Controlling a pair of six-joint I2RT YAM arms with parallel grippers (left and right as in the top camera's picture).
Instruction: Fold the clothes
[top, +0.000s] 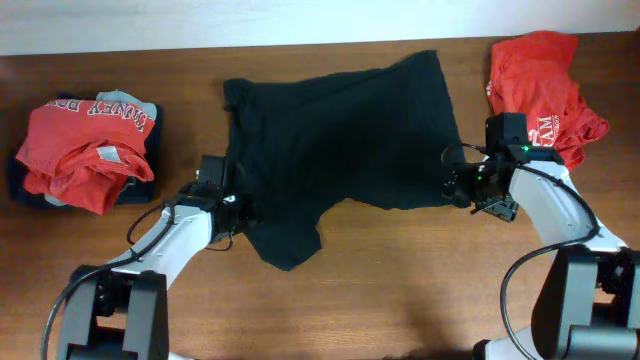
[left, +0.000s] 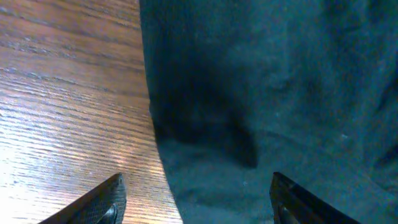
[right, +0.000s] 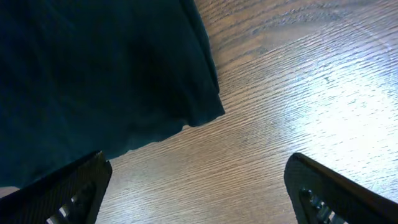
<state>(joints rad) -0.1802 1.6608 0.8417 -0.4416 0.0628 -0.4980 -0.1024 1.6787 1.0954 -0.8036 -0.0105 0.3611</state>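
A black T-shirt (top: 340, 130) lies spread and rumpled on the wooden table (top: 400, 280). My left gripper (top: 236, 206) sits at the shirt's left edge. Its jaws are open in the left wrist view, straddling the black cloth's edge (left: 261, 112), with one finger (left: 106, 202) over bare wood. My right gripper (top: 456, 186) is at the shirt's right lower corner. It (right: 199, 199) is open over bare wood, and the shirt corner (right: 93, 74) lies just ahead of the gap between its fingers. Neither gripper holds cloth.
A pile of clothes with a red lettered shirt (top: 85, 150) on top, over grey and navy ones, lies at the left edge. Another crumpled red shirt (top: 540, 85) lies at the back right, close behind my right arm. The table's far edge (top: 300, 45) meets a white wall.
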